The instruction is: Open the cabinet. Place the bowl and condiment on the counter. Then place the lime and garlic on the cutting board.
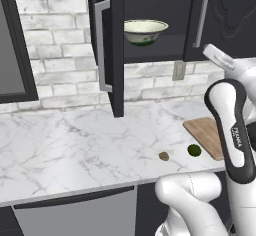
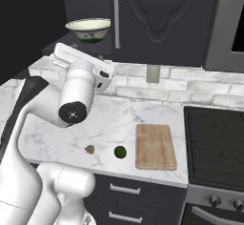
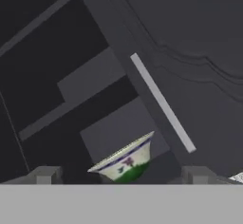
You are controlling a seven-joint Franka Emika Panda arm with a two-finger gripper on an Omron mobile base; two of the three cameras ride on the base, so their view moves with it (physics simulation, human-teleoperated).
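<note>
Now the hand is wide and holds nothing; the bowl sits on the cabinet shelf still some way ahead. A crooked approach could knock it off.

The cutting board lies on the counter. Just left of the board sits the lime, and the garlic farther left. Above and behind the board, the bowl rests on the shelf inside the cabinet.
</note>
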